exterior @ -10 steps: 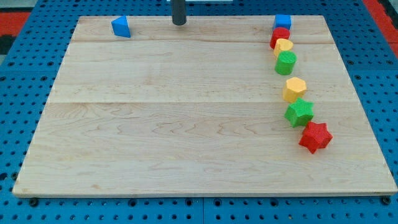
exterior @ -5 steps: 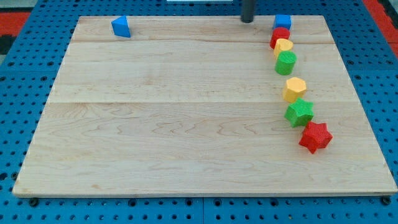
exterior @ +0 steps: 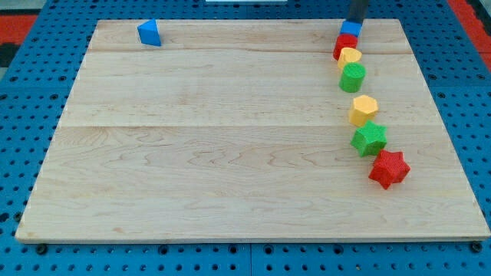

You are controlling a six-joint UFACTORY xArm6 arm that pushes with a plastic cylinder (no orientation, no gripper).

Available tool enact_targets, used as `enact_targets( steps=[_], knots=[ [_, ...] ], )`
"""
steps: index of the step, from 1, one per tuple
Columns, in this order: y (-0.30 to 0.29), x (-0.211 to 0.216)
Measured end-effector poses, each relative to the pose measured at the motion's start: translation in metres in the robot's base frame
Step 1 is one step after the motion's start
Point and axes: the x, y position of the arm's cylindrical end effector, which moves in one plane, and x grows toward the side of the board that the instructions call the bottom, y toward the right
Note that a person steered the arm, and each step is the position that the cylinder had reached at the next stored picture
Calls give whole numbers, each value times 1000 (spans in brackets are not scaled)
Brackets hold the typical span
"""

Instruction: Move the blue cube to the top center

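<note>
So the blue cube (exterior: 350,29) is sitting up in the top right corner of the wooden bench (exterior: 230,153), at the head of a line of blocks running down the view's right side: a red one (exterior: 344,44) touching it just below, then a yellow one (exterior: 350,57), a green cylinder (exterior: 353,77), a yellow hexagon (exterior: 364,110), a green star (exterior: 370,139) and a red star (exterior: 389,169). The rod's tip (exterior: 355,21) is right at the cube's top edge, on its upper right side (contact looks likely but can't be confirmed). No fingers on this rig, just the rod, so nothing to report as wide or narrow. Progress-wise the push looks basically unstarted: the cube needs to slide leftward along the top edge to the center. A blue triangular block (exterior: 149,33) sits far off at the top left, well clear.
</note>
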Motion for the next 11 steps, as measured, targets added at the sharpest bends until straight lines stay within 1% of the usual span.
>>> enact_targets(
  steps=[1,2,3,4,5,6,7,8,10,11],
  knots=[
    [-44,-7],
    [-50,-8],
    [-23,-19],
    [32,-5],
    [18,20],
    [-20,22],
    [-27,32],
    [-7,36],
    [-102,38],
    [-131,50]
  ],
)
